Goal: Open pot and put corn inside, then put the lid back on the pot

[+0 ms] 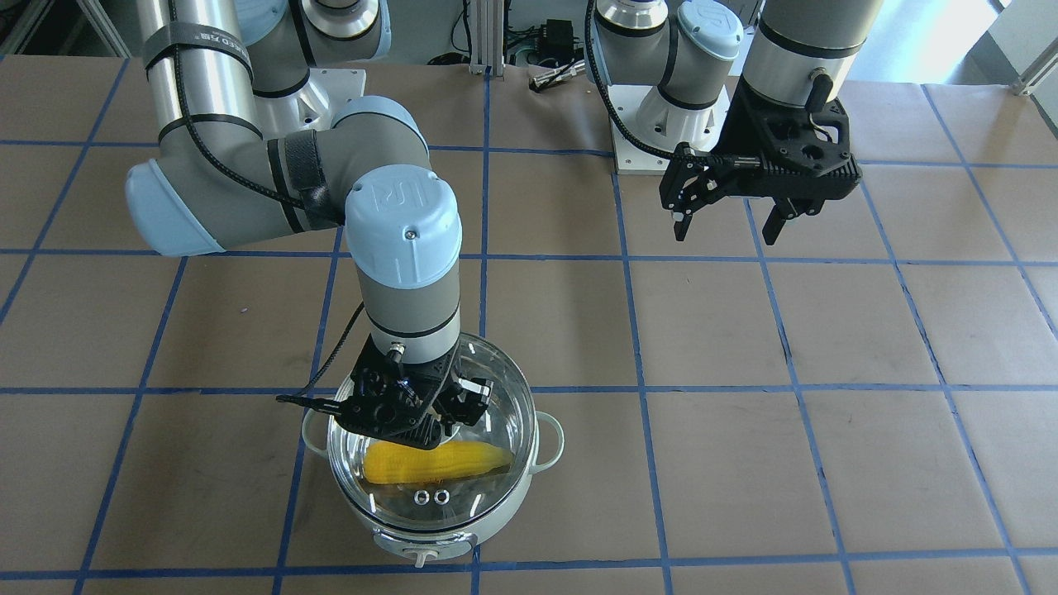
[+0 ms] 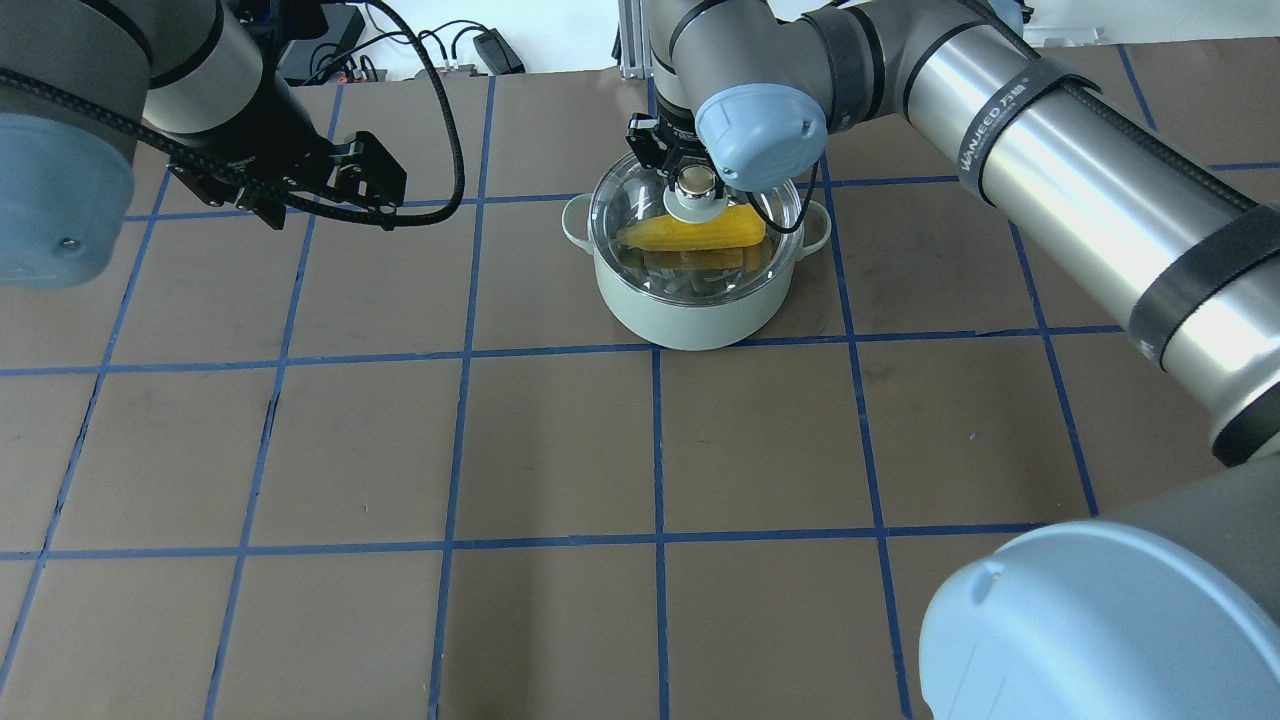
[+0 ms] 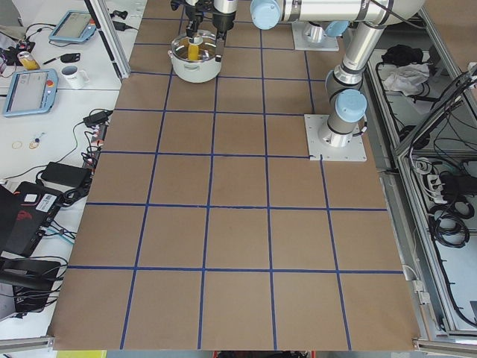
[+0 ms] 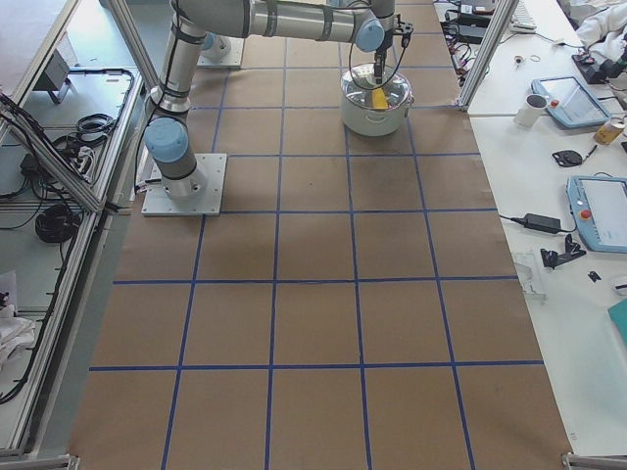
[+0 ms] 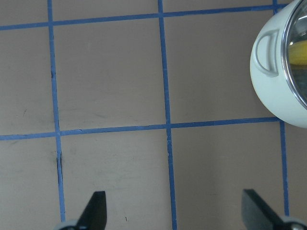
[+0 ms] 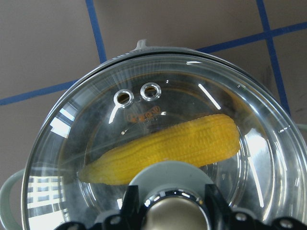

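Note:
The pale mint-white pot (image 1: 496, 521) stands on the table with the yellow corn (image 1: 438, 463) lying inside it. The clear glass lid (image 1: 504, 397) sits over the pot's rim. My right gripper (image 1: 417, 409) is directly above the pot and shut on the lid's beige knob (image 2: 697, 185). The right wrist view shows the fingers on both sides of the knob, with the corn (image 6: 182, 143) under the glass (image 6: 72, 143). My left gripper (image 1: 727, 223) is open and empty, held above the bare table away from the pot. In the left wrist view its open gripper (image 5: 175, 206) faces down and the pot (image 5: 273, 91) is at the upper right.
The table is covered in brown paper with a blue tape grid (image 2: 655, 440). The arm bases (image 1: 661, 124) stand at the robot's side of the table. Side benches with tablets and cables (image 4: 578, 98) lie beyond the table's edge near the pot.

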